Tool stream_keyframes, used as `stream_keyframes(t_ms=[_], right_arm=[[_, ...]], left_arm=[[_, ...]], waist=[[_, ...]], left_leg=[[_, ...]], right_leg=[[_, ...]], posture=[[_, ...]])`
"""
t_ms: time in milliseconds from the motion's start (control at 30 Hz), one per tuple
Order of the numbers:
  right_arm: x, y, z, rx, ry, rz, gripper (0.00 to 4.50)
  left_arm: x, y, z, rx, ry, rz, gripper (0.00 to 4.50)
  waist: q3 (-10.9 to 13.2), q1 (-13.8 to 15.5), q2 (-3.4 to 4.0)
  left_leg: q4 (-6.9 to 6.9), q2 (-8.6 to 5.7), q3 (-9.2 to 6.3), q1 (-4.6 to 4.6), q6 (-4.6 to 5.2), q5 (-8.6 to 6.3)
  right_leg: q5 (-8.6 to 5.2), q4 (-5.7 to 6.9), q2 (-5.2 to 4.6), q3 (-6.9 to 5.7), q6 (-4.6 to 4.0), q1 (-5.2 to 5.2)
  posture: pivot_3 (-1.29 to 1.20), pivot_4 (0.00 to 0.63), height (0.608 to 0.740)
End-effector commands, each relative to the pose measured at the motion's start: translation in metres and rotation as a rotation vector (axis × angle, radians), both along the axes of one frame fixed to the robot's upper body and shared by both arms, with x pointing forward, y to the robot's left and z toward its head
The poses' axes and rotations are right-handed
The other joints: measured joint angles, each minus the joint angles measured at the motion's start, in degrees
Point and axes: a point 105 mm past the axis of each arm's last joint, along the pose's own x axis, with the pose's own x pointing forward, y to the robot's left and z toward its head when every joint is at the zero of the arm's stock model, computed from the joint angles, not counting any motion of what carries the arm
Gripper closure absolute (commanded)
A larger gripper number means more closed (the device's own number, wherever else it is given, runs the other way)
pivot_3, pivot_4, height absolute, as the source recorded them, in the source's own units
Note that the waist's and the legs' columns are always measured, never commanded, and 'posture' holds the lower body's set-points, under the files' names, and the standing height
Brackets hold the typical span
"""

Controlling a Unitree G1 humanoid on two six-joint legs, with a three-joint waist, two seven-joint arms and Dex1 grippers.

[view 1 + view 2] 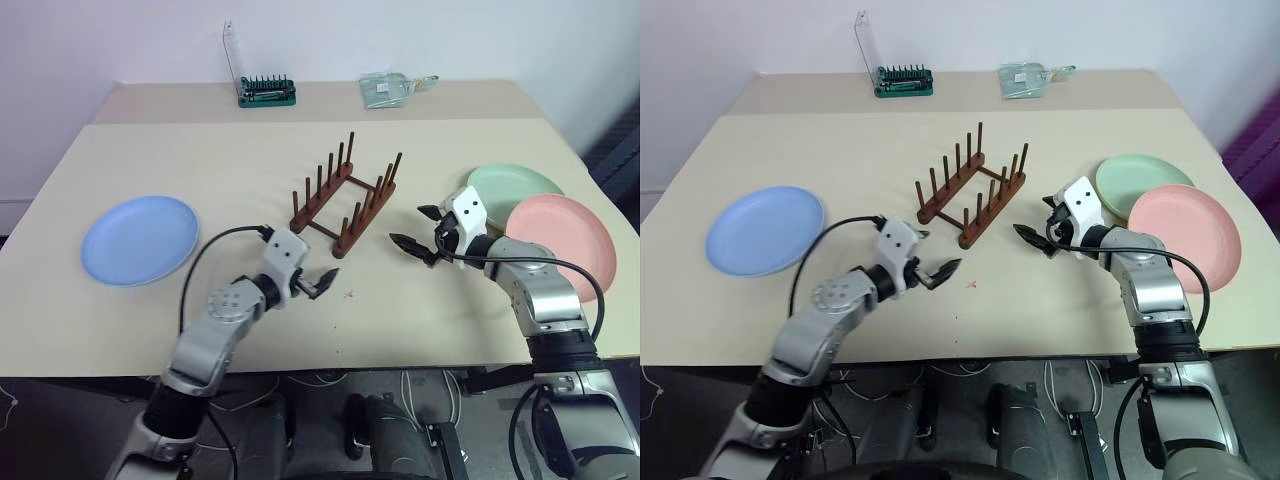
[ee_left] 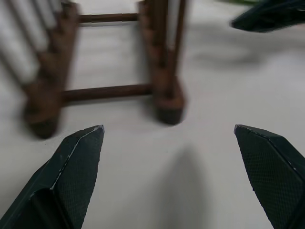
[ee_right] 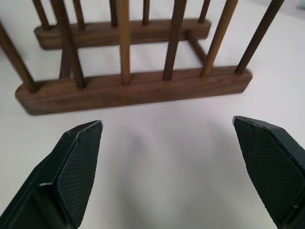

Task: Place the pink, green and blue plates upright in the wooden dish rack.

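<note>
Progress on the task is nil as far as the views show: none of the three plates is in the rack.

Far left on the table (image 1: pixel 250 150), the blue plate (image 1: pixel 140 239) lies flat, well apart from everything else. The left gripper (image 1: pixel 322 284) hovers low over the table just in front of the rack's near end, jaws spread wide and empty. At centre stands the wooden dish rack (image 1: pixel 345 196), angled on the table, every slot between its upright pegs vacant. The right gripper (image 1: pixel 416 229) hovers just to the right of the rack, between it and the two plates, jaws likewise wide apart and holding nothing. At far right, the green plate (image 1: pixel 512 184) lies flat, with the pink plate (image 1: pixel 562 236) overlapping its near edge.

Remaining work, by this judgement: all three plates must be picked up and stood upright between the pegs.
</note>
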Motion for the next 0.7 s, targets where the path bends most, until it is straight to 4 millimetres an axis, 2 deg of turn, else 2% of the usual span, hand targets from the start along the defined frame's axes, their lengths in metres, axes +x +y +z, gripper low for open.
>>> stream_keyframes(t_ms=[33,267,533,633,700], right_arm=[[-0.001,-0.002,0.011,0.015,-0.049,-0.011,0.03],[-0.002,-0.010,0.008,-0.004,-0.049,-0.048,0.03],[-0.002,-0.015,0.008,-0.016,-0.057,-0.073,0.03],[-0.003,-0.018,0.008,-0.021,-0.060,-0.081,0.00],[-0.003,-0.019,0.008,-0.021,-0.061,-0.085,0.00]], left_arm=[[0.002,-0.011,-0.005,0.037,-0.001,0.009,0.00],[0.028,-0.017,-0.009,0.019,0.008,0.123,0.00],[0.036,-0.042,-0.017,0.034,-0.002,0.045,0.00],[0.036,-0.045,-0.013,0.004,-0.015,0.036,0.83],[0.036,-0.045,-0.013,0.003,-0.024,0.035,1.87]], waist=[[0.00,-0.05,0.00],[0.00,0.00,0.01],[-0.02,0.11,0.02],[-0.02,0.12,0.02],[-0.02,0.04,0.02]], left_leg=[[0.00,-0.01,-0.02,0.01,0.00,0.00],[0.06,0.06,-0.09,0.01,0.00,0.00],[0.09,-0.08,-0.12,0.03,0.00,0.00],[0.08,-0.12,-0.14,0.02,0.01,0.00],[0.08,-0.14,-0.14,0.02,0.01,0.00]], right_leg=[[0.00,0.03,0.01,0.00,0.00,0.00],[0.00,0.06,-0.02,0.00,-0.01,0.00],[0.00,0.07,-0.07,-0.01,-0.01,0.05],[-0.01,0.07,-0.11,-0.01,0.00,0.06],[-0.01,0.07,-0.13,-0.01,0.00,0.06]], posture=[[0.00,0.150,0.730],[0.00,0.150,0.730],[0.00,0.150,0.730],[0.00,0.150,0.730],[0.00,0.150,0.730]])
